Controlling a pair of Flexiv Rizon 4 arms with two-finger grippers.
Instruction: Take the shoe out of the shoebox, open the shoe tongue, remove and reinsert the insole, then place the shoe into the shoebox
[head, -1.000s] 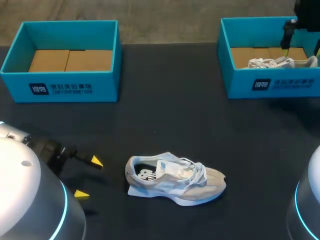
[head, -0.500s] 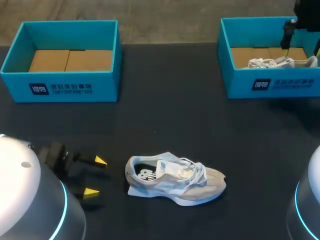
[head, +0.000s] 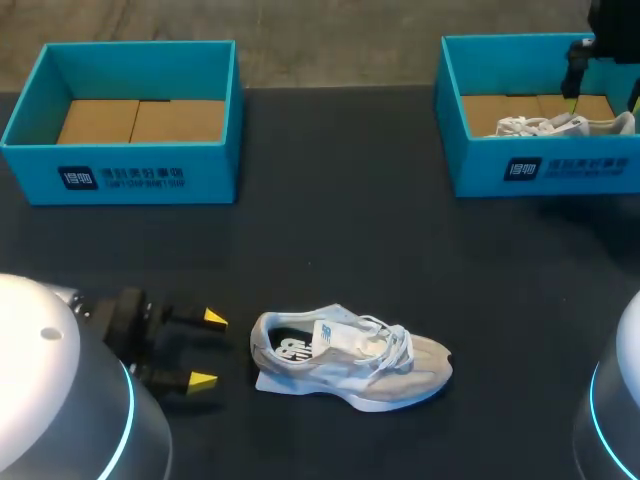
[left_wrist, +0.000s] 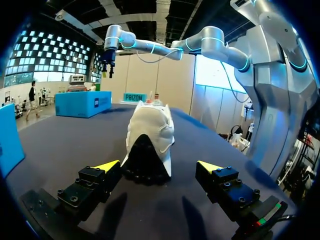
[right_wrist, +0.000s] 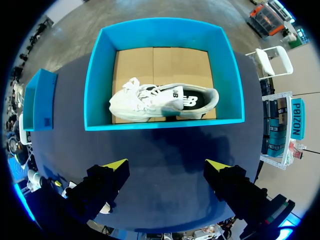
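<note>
Nearer now, left gripper (head: 208, 349) gapes just behind the loose shoe (head: 345, 358)'s heel; two boxes (head: 130, 175) (head: 545, 168) sit well beyond it, second shoe (right_wrist: 160, 102) in one, right gripper (right_wrist: 167, 165) spread above.

The left gripper (left_wrist: 159, 167) sits low over the dark table (left_wrist: 65, 145) with its two yellow-tipped fingers (left_wrist: 107, 166) spread wide. The pale shoe (left_wrist: 150, 127) stands upright just ahead, its dark heel turned toward the gap between them, and neither finger is clearly touching it. Farther back, a blue shoebox (left_wrist: 82, 103) stands near the table's far side, and the right gripper (left_wrist: 108, 56) hangs above it at the end of its long silver arm.
</note>
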